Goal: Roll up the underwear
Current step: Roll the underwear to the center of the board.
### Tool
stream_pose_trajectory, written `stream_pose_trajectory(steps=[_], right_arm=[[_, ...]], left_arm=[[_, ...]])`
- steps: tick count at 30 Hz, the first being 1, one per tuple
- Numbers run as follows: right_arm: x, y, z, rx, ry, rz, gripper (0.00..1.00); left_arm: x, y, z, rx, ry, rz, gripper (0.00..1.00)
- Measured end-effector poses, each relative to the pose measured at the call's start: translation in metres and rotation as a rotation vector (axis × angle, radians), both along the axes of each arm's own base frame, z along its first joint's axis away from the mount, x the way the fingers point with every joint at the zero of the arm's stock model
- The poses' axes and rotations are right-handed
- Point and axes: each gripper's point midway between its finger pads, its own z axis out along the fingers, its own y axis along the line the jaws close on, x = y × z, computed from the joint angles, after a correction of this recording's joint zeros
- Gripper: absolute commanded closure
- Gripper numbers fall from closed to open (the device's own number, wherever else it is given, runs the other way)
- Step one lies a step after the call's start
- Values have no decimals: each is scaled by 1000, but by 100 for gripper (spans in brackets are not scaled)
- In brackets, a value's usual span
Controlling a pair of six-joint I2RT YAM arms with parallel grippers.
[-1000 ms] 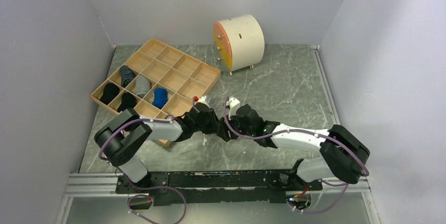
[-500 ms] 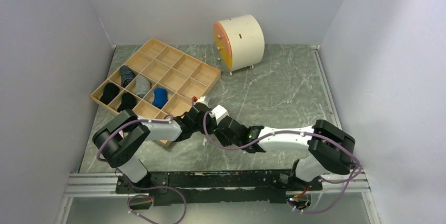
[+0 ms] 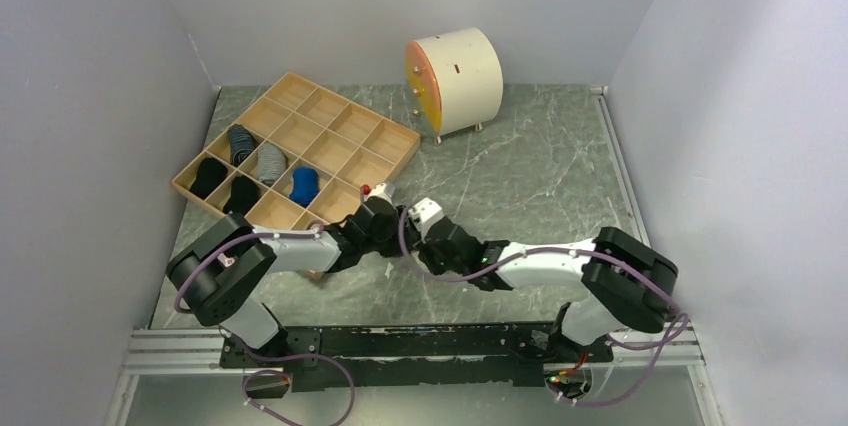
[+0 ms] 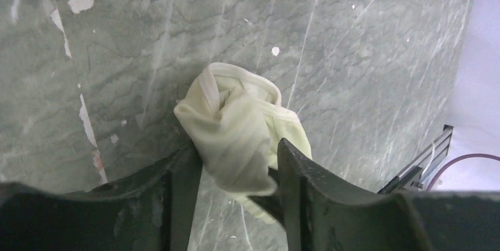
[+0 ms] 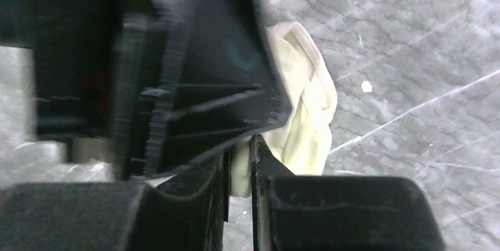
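The underwear (image 4: pixel 236 127) is a pale yellow bundle, loosely rolled, resting on the grey marble table. My left gripper (image 4: pixel 236 148) is half open around it, one finger on each side of the roll. My right gripper (image 5: pixel 240 148) is shut on a fold of the same cloth (image 5: pixel 301 115), right against the left gripper's body. In the top view the left gripper (image 3: pixel 383 226) and the right gripper (image 3: pixel 418 236) meet to the right of the tray's near corner, and they hide the underwear there.
A wooden compartment tray (image 3: pixel 340 96) lies at the left, with several dark, grey and blue rolled items in its left cells. A round cream cabinet (image 3: pixel 455 76) with an orange front stands at the back. Walls close in on both sides.
My right arm has swung left and its gripper has closed in on the left gripper and the bundle. The left gripper has stayed almost in place.
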Motion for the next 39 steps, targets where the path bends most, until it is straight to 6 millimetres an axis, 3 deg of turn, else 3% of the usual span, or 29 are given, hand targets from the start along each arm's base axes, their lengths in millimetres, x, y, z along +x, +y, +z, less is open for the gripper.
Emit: stream_pose_trajectory(steps=[3, 8, 17, 22, 26, 31, 35, 39], right_arm=[[-3, -1, -1, 163, 83, 15, 90], [1, -14, 1, 449, 227, 3, 88], [3, -26, 2, 676, 419, -23, 87], [2, -29, 2, 729, 466, -39, 84], [2, -30, 1, 754, 494, -48, 71], [3, -31, 4, 726, 486, -41, 51], [16, -34, 17, 647, 410, -44, 46], [31, -34, 38, 542, 285, -49, 49]], left_arm=[[-2, 2, 4, -17, -1, 10, 32], [-4, 4, 8, -35, -15, 12, 29], [-3, 3, 9, -46, -30, 8, 35], [-2, -1, 10, -58, -41, -6, 46], [-1, -6, 1, -62, -37, -21, 58], [4, -14, -2, -63, -39, -32, 62], [5, -16, -2, -59, -37, -32, 63], [6, -16, -2, -45, -30, -32, 63]])
